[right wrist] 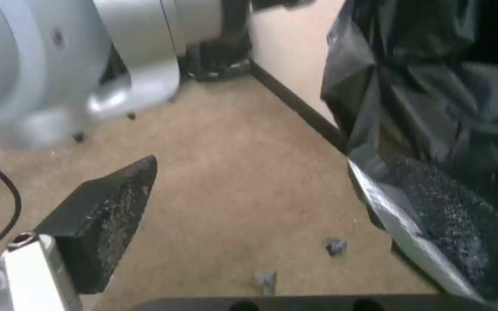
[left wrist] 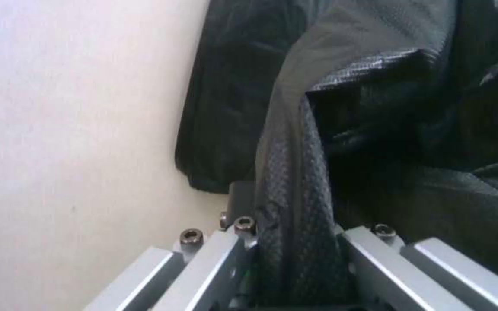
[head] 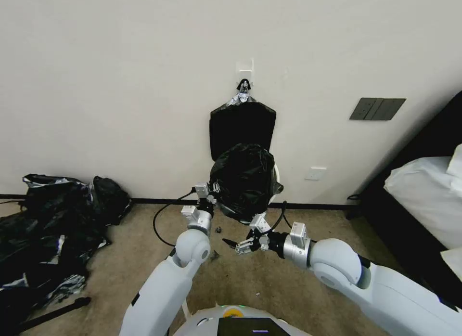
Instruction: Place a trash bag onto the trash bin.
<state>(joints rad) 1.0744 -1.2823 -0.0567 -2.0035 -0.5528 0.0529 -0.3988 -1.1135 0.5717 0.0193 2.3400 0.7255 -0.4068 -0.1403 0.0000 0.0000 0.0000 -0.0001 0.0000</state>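
black plastic heap [head: 48,235] beside wall [head: 120,85]

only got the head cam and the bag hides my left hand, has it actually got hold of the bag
Observer: Yes. The left wrist view shows the left hand shut on a fold of the trash bag.
Operator: ok and the right hand, open or shut
Observer: Open. In the right wrist view, bare carpet shows across the right hand, and its far finger appears to lie against the bag's lower edge.
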